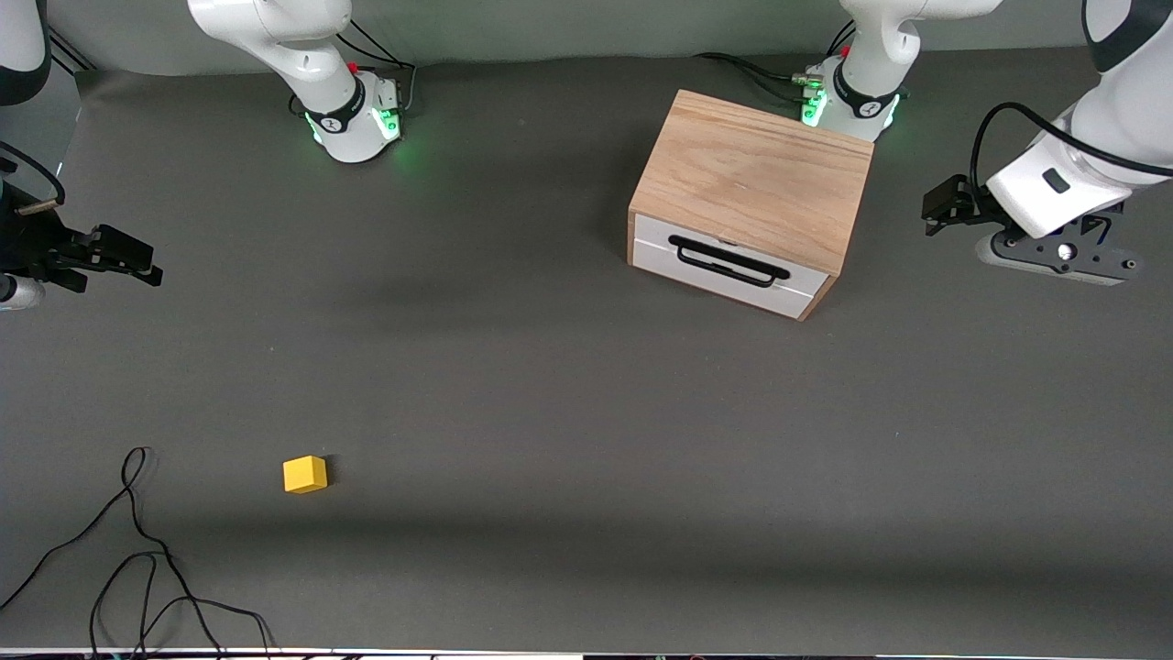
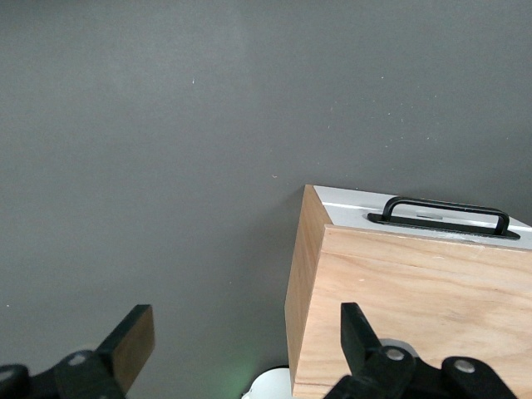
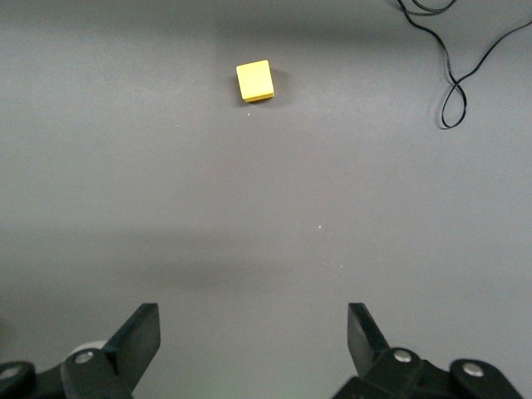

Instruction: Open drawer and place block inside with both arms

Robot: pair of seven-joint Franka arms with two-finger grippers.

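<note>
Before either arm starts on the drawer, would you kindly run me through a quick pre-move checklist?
1. Drawer shut, handle unobstructed: ok.
2. Left gripper open, empty, over the table at the cabinet's end: ok.
3. Right gripper open, empty, over the table at the other end: ok.
4. Block alone on the table, nearer the front camera than the cabinet: ok.
5. Loose cable lies near the block, not touching: ok.

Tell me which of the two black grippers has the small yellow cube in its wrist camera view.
The right gripper, open over bare table at the right arm's end, sees the small yellow cube. The left gripper, also open, sees the light oak cabinet instead.
</note>
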